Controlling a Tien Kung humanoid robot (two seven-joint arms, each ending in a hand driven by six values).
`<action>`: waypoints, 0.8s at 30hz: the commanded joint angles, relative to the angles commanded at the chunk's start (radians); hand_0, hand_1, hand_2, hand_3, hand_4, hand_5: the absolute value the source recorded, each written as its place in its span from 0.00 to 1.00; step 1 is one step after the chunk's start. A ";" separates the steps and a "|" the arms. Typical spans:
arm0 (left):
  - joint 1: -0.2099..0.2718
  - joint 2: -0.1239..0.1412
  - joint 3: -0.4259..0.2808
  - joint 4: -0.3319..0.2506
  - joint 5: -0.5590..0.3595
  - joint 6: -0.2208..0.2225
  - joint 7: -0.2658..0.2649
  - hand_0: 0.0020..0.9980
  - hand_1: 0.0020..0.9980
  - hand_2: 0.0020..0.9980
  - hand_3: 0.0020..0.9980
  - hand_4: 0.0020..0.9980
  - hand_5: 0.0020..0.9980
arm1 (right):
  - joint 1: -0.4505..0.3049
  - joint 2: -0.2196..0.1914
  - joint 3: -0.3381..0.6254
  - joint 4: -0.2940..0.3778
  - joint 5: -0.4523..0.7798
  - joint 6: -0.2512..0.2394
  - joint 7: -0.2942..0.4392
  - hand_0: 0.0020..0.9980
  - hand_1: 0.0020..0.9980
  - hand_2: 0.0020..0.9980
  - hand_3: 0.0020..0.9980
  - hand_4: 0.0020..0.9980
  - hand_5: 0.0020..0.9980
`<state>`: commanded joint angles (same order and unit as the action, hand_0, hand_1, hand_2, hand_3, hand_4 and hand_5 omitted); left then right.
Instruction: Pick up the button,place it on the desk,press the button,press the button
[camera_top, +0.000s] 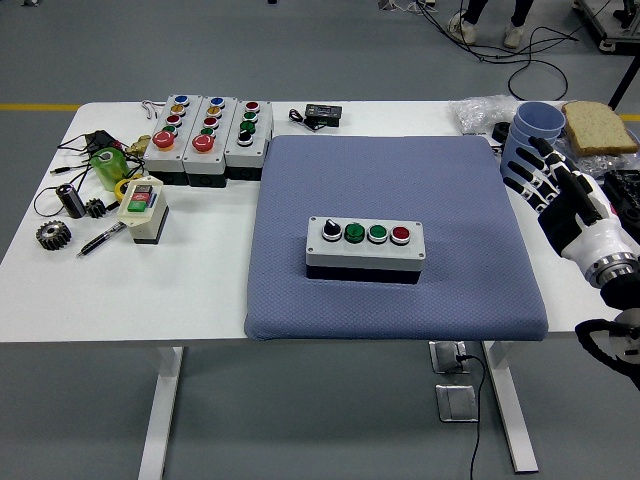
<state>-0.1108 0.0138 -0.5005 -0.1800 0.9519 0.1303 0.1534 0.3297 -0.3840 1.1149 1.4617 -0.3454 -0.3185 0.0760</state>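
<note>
Blue-grey padded mat (400, 180) covers the middle of the white table (120, 290), and the button box (365, 248) sits flat on it, roughly centre, a bit toward the near edge. Box is white on top w/ a dark base; four controls in a row left to right: black selector knob (331, 232), two green buttons (355, 233) (377, 233), red button (401, 234). It lies square to the table edge, tops facing up, so judging by this the pick-and-place part looks done and pressing is what's left. The mat prob. keeps the box from sliding under a push.

Right hand (556, 190) is at the right side of the table, off the mat, beside the stacked blue cups (535, 125). Fingers are extended and slightly spread, pointing up-left, holding nothing. It's well apart from the box, so next move calls for a reach leftward over the mat, then one fingertip coming down on a button. Buttons are close together, so risk is hitting two at once or nudging the knob.

Left hand isn't in view.

Other clutter stays clear of the work area: three more button boxes (205, 135) at far left, small two-button unit (143, 208), gears (53, 235), bread slice (598, 126) far right.
</note>
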 joint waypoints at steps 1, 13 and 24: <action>0.000 0.000 -0.003 0.000 0.006 -0.001 0.001 0.62 0.66 0.68 0.60 0.34 0.64 | 0.002 0.004 -0.001 -0.001 0.001 -0.001 0.001 0.77 0.71 0.73 0.69 0.80 0.43; 0.000 0.001 0.012 0.000 -0.015 0.001 -0.002 0.62 0.66 0.68 0.59 0.34 0.64 | 0.001 0.010 -0.005 0.003 0.015 -0.010 0.005 0.76 0.70 0.72 0.68 0.80 0.43; -0.004 0.003 0.026 0.000 -0.027 0.001 -0.004 0.62 0.66 0.68 0.59 0.34 0.64 | 0.003 0.013 0.004 0.005 0.024 -0.026 0.004 0.76 0.70 0.72 0.68 0.80 0.42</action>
<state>-0.1151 0.0165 -0.4748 -0.1800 0.9251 0.1310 0.1490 0.3323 -0.3713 1.1188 1.4672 -0.3216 -0.3445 0.0805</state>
